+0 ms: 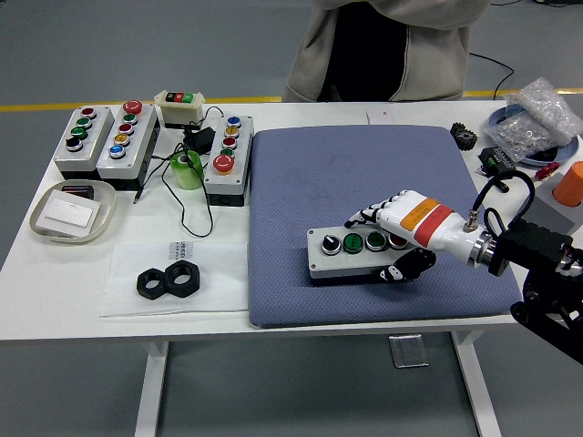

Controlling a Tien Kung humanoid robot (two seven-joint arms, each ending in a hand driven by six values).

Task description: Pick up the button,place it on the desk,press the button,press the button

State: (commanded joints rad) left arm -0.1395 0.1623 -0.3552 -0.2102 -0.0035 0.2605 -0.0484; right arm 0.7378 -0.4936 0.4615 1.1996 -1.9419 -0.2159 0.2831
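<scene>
Button box (351, 250): a grey box with a black base, lying flat on the blue mat (301, 173), toward the mat's near middle part; 4 buttons run along its top.
Right robot hand (401, 238): white, clamped on the box's right end, fingers (369, 215) curled over the far edge, thumb (401, 270) against the near side.
Left robot hand: out of sight.
Surface (209, 296): white; at far left stand 3 other button boxes (118, 137).
Near left: 2 black nuts (168, 280) on a clear sheet, and a shallow tray (73, 211).
Person (387, 45): stands at the far side, hands unseen.
</scene>
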